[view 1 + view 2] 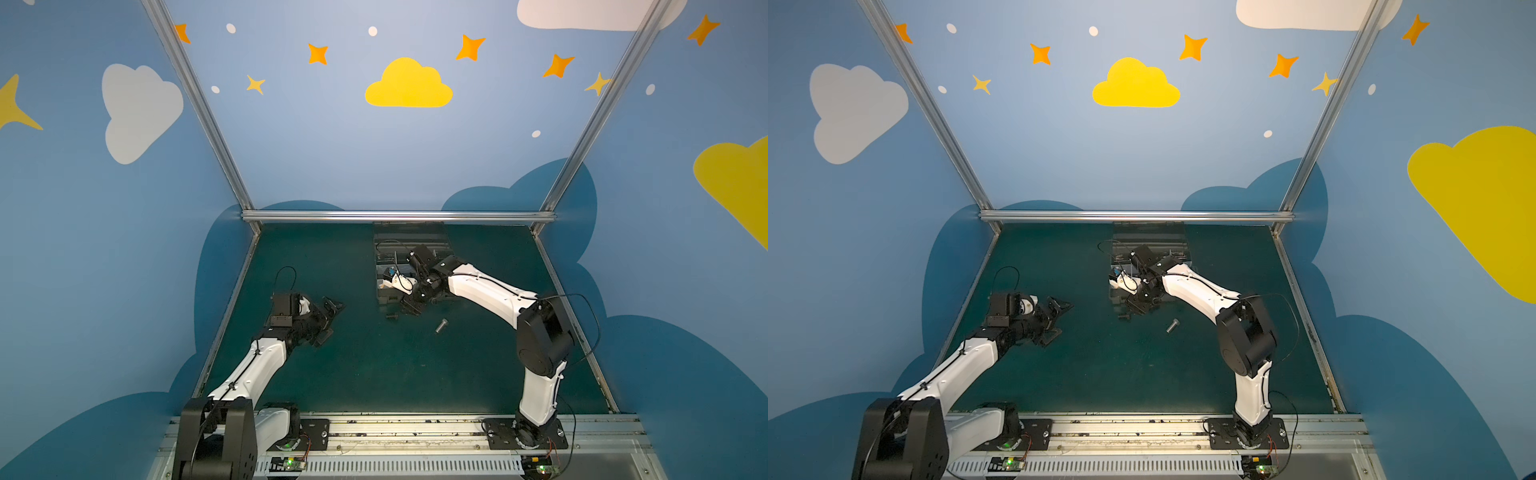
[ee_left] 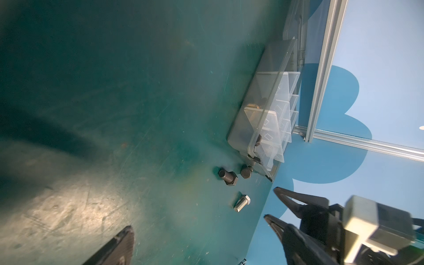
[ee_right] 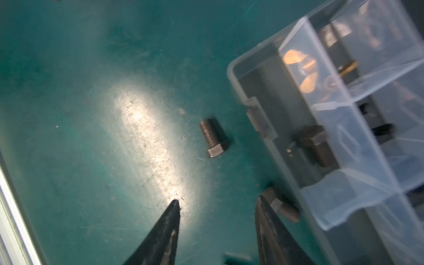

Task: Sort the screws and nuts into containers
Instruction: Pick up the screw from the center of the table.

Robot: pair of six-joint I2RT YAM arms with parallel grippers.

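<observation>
Beside box rim (image 3: 232,68), one black screw (image 3: 214,140).

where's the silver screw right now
In both top views the silver screw lies on the green mat, nearer the robot than the organiser box, to the right of the black screw.

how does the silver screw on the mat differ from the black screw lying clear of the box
The silver screw is shiny and looks slimmer; the black screw is dark and stubbier. The black screw lies nearer the organiser box; the silver screw is farther out. Both are hex-headed and lie on their sides on the mat.
</observation>
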